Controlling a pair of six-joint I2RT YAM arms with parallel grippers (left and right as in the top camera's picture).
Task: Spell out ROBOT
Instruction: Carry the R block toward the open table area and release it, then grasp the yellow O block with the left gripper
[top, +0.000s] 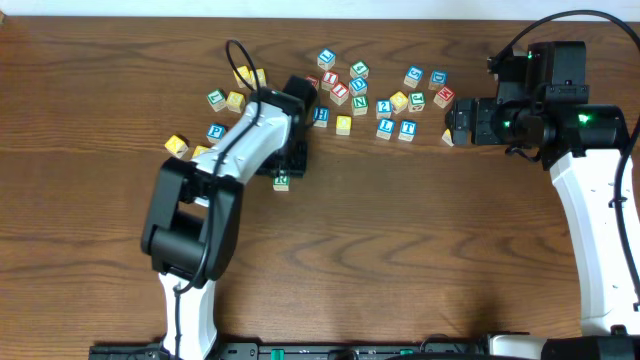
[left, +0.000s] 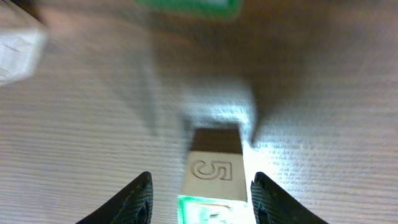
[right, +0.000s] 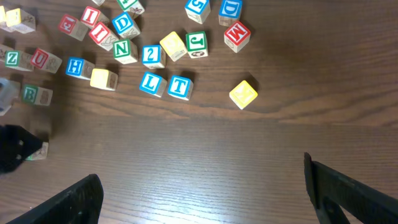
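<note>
A wooden block (left: 214, 169) with a green top face and a carved 5 on its side stands on the table between the fingers of my left gripper (left: 202, 182). The fingers are open, with a gap on each side of the block. In the overhead view this block (top: 281, 181) shows just below the left gripper (top: 291, 160). Several letter blocks (top: 360, 95) lie scattered at the back middle of the table. My right gripper (top: 452, 125) is open and empty, high over bare wood (right: 202, 180), to the right of the blocks.
In the right wrist view a blue L (right: 150, 83), a blue T (right: 180, 86), a lone yellow block (right: 243, 94) and a red M (right: 237, 33) lie ahead of the right gripper. More blocks (top: 215, 132) lie left of my left arm.
</note>
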